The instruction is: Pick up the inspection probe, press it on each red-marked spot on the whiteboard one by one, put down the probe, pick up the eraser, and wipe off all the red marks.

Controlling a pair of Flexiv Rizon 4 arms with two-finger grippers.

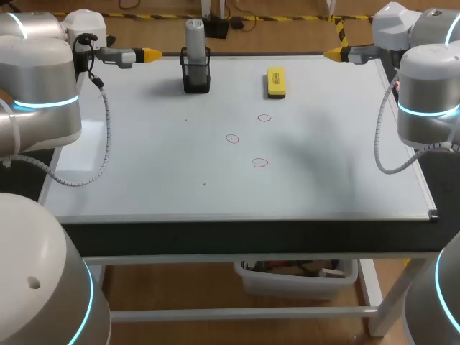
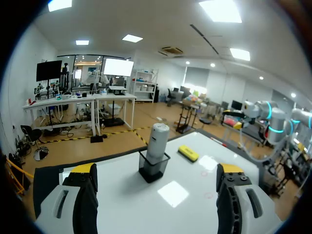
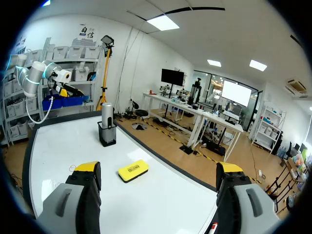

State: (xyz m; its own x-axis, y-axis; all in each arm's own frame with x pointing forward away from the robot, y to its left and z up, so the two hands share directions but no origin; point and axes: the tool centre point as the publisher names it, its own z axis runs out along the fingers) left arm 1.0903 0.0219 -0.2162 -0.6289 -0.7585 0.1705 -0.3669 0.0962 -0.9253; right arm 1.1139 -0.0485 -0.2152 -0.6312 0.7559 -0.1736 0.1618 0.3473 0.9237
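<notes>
The grey inspection probe (image 1: 195,37) stands upright in a black holder (image 1: 196,74) at the back of the whiteboard (image 1: 180,165). To its right lies the yellow eraser (image 1: 276,82). Three red circle marks (image 1: 264,118) (image 1: 231,139) (image 1: 259,163) sit near the board's middle. My left gripper (image 1: 147,54) hangs open at the far left corner, pointing toward the probe (image 2: 157,141), which stands ahead of its fingers. My right gripper (image 1: 334,53) hangs open at the far right corner; the eraser (image 3: 132,170) lies between and ahead of its fingers, with the probe (image 3: 107,117) farther off.
The board's metal frame (image 1: 428,208) runs along the table's edges. A clear bin (image 1: 295,277) sits under the table at the front. Grey cables (image 1: 100,154) loop down from both arms over the board's side edges.
</notes>
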